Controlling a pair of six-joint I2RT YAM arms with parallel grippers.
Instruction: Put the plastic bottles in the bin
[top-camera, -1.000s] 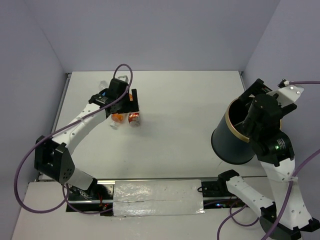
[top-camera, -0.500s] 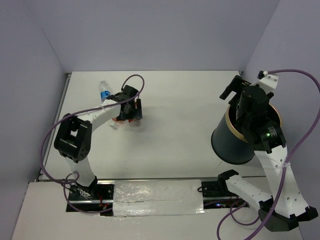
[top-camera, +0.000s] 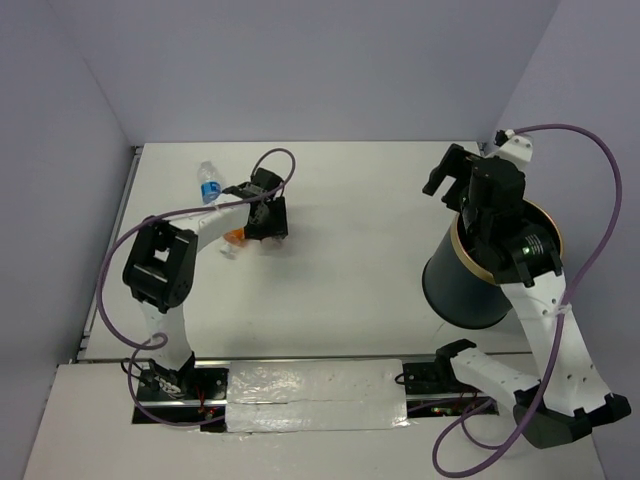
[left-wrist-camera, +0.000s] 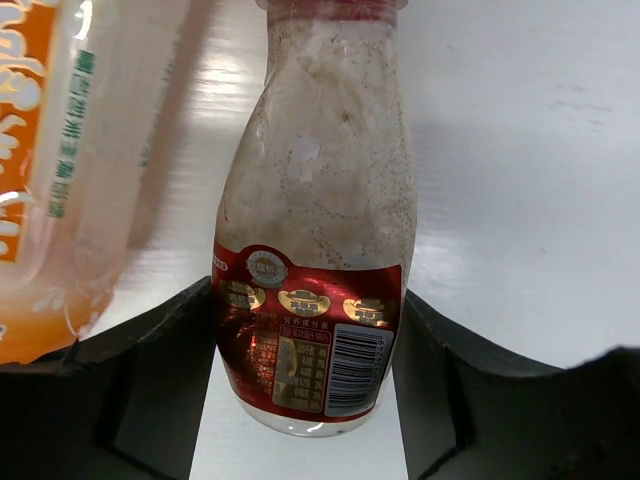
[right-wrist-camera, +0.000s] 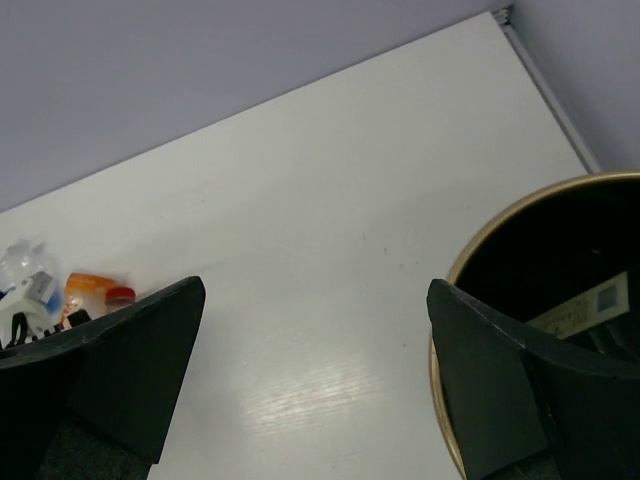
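Note:
The short red-labelled bottle (left-wrist-camera: 310, 250) lies on the white table between my left gripper's (left-wrist-camera: 305, 385) fingers, which press on its two sides. The orange bottle (left-wrist-camera: 50, 180) lies just left of it, outside the jaws. In the top view my left gripper (top-camera: 265, 225) covers the red-labelled bottle, with the orange bottle (top-camera: 232, 237) beside it and the clear blue-labelled bottle (top-camera: 209, 183) farther back left. The bin (top-camera: 465, 295) stands at the right. My right gripper (top-camera: 445, 178) is open and empty, above the table by the bin's far left rim (right-wrist-camera: 470, 260).
A pale label (right-wrist-camera: 585, 305) shows inside the bin; I cannot tell which bottle it belongs to. The purple back wall and side walls enclose the table. The right wrist view shows the bottle group (right-wrist-camera: 90, 290) far off at the left.
My left gripper came down onto the red-labelled bottle, uncovering more of the blue-labelled bottle. My right gripper moved from over the bin towards the far left.

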